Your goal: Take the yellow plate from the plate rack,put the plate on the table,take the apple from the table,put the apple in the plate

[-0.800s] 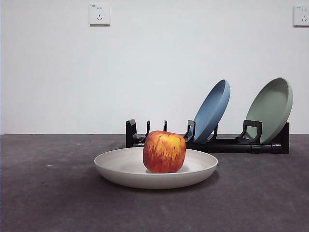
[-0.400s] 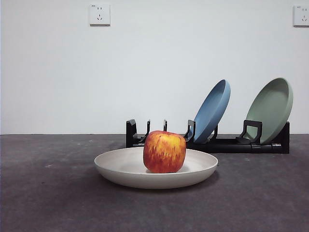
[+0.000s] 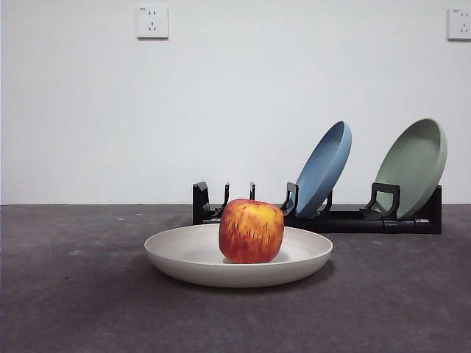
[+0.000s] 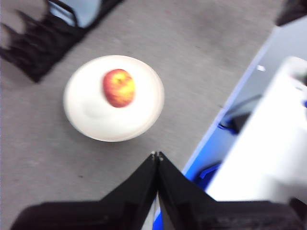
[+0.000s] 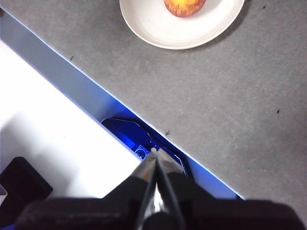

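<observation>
**Apple in plate, rack behind**

The apple (image 3: 251,231) sits in the plate (image 3: 191,261) near the table's (image 3: 73,294) middle. Behind it, toward the far edge, stands the rack (image 3: 346,219), holding two leaning plates (image 3: 322,168) in its right-hand slots; its left slots are empty.

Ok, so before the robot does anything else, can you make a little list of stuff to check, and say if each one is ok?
1. Apple sits inside the yellow plate: ok.
2. Yellow plate lies flat on the table, in front of the plate rack and clear of it: ok.
3. Blue plate and green plate lean in their rack slots: ok.
4. Left end effector is shut, holds nothing, and is away from the plate: ok.
5. Right end effector is shut, holds nothing, near the table's edge: ok.
6. Apple steady, not about to roll: ok.
</observation>
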Tool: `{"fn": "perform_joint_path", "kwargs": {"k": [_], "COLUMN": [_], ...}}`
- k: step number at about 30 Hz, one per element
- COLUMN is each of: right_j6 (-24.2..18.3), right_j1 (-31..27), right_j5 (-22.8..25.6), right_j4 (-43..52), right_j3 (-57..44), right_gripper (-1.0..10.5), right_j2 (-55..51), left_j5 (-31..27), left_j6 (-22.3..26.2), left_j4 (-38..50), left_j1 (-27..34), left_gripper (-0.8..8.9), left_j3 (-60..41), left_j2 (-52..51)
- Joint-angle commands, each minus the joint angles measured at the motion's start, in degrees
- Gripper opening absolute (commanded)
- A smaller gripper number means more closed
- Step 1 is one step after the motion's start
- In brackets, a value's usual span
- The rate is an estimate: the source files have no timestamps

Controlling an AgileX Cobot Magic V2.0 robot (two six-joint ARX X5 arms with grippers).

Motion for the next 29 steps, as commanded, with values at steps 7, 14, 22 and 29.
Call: {"fn": "perform_joint_path", "kwargs": {"k": [7,14,22,29], "right_j6": [0.46,0.46,0.46,0.46], "right_j1": [0.15,0.15,0.15,0.15], "right_j5": [0.11,0.11,0.11,0.11], "right_j4": [0.31,0.31,0.31,0.31], "right_j3": [-0.33,-0.33,-0.33,-0.33], "right_gripper": [0.0,0.0,0.0,0.0], "right_j2": [-0.07,-0.07,-0.07,-0.07], "left_j5": [5.29,12.57,5.27,5.92], "left_j6": [14.34,15.06,15.06,14.56], "left_j4": [22.08,51.41,67.80,67.93], "left_j1": [19.82,41.16,49.24,52.85], "left_gripper": [-0.03,-0.03,-0.03,-0.03], "left_j3": [-3.58,-21.62,-48.50,-65.53], "left_j2": [-7.26,-20.41,-35.47,-45.62]}}
